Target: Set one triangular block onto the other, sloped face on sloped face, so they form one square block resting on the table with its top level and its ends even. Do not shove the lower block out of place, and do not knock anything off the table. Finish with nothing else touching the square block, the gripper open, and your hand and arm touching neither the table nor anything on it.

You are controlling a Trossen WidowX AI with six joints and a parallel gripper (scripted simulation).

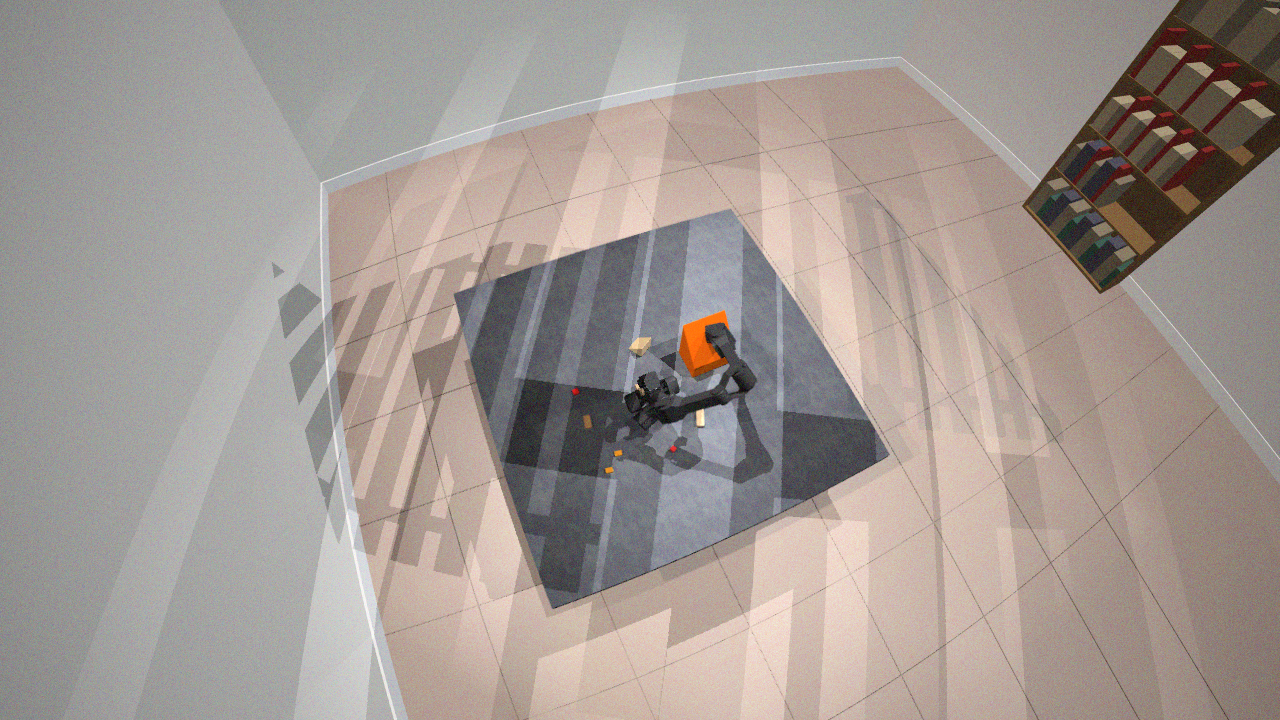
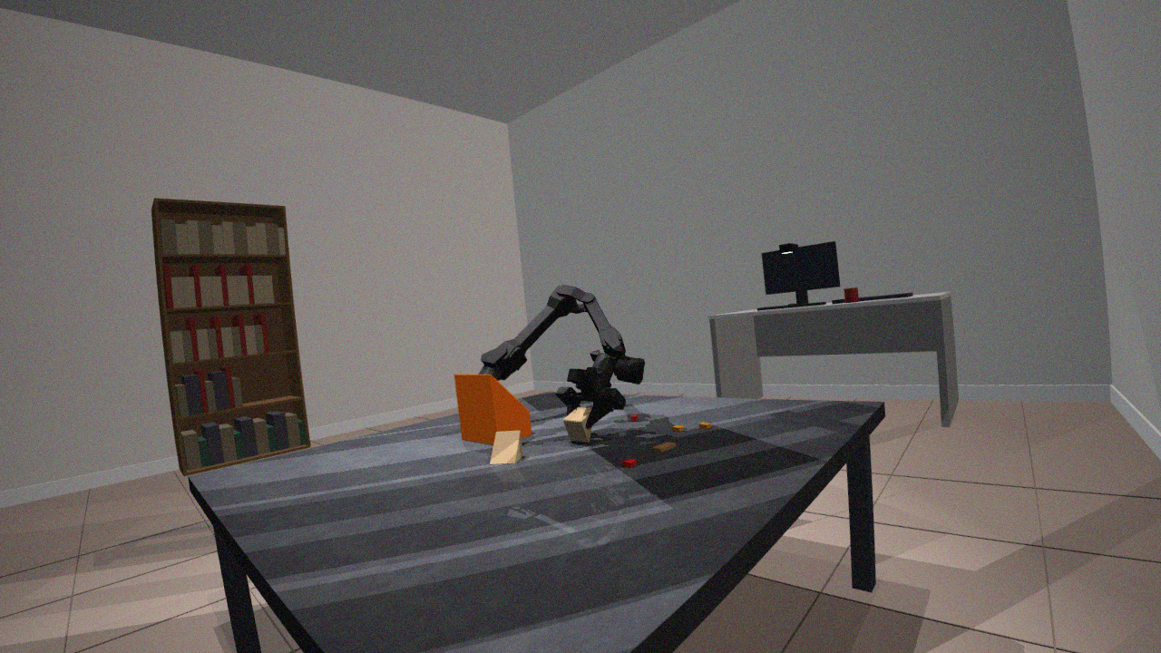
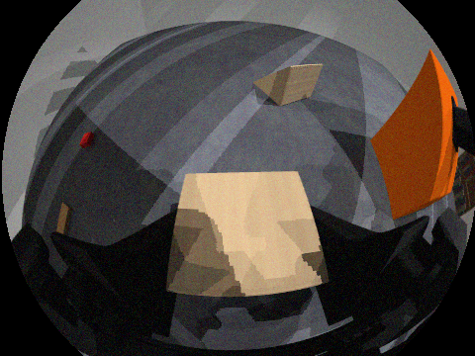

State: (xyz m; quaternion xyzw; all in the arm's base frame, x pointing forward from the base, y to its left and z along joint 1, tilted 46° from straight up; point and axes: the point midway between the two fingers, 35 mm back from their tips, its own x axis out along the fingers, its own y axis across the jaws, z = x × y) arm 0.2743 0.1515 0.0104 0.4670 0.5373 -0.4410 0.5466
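Two tan triangular blocks are in view. One triangular block (image 1: 640, 344) (image 2: 506, 446) (image 3: 291, 83) rests on the grey table (image 2: 487, 551), in front of the orange base. My gripper (image 1: 640, 390) (image 2: 580, 419) is shut on the other triangular block (image 2: 578, 423) (image 3: 247, 233) and holds it tilted, a little above the table. In the wrist view the held block fills the middle and the resting block lies beyond it, apart. In the overhead view the held block is mostly hidden under the gripper.
The orange arm base (image 1: 702, 342) (image 2: 485, 408) (image 3: 419, 154) stands behind the resting block. Small red pieces (image 1: 575, 391) (image 2: 629, 462) (image 3: 86, 138), orange pieces (image 1: 588, 420) (image 2: 665, 445) and a tan bar (image 1: 701, 419) lie scattered on the table. A desk (image 2: 828, 325) and a bookshelf (image 2: 223, 333) stand beyond.
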